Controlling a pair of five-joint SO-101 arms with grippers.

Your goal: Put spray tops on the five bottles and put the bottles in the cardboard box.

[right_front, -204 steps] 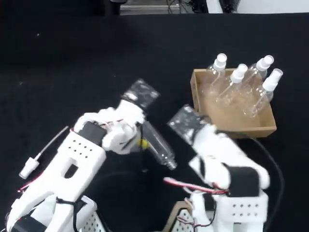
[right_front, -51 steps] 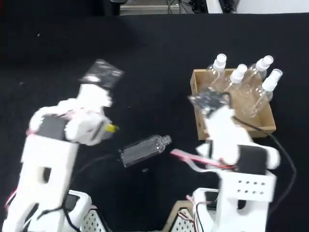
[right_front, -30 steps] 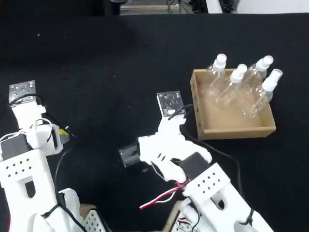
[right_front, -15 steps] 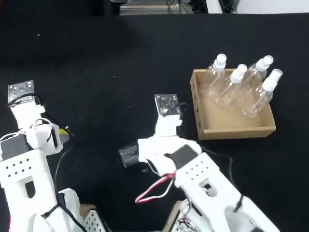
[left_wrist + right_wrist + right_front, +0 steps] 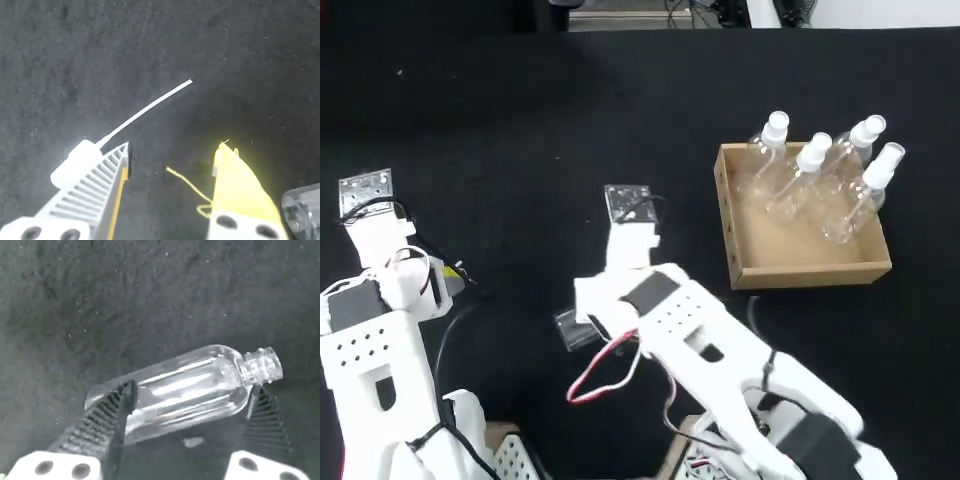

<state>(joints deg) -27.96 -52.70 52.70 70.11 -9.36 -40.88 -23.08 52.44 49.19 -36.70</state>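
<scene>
A clear bottle (image 5: 185,390) without a top lies on its side on the black cloth. My right gripper (image 5: 192,389) is open just above it, one finger over its body, the other by its neck. From above, a bit of that bottle (image 5: 568,329) shows under the right gripper (image 5: 588,312) near the table's middle front. A white spray top (image 5: 75,162) with a long thin tube lies on the cloth. My left gripper (image 5: 175,147) is open over it, one fingertip beside the cap. In the high view the left gripper (image 5: 438,282) is at the left. The cardboard box (image 5: 800,268) holds several topped bottles (image 5: 790,185).
The box stands at the right, its bottles leaning on the far wall with white tops (image 5: 775,128) above the rim. The right arm's body (image 5: 720,360) spans the front centre. Black cloth (image 5: 520,120) covers the table, bare at the back and left.
The left arm laid the bottle down and swung left over the spray top. The right arm turned from the box to the bottle, which slid slightly left. The left arm kept still lately.
</scene>
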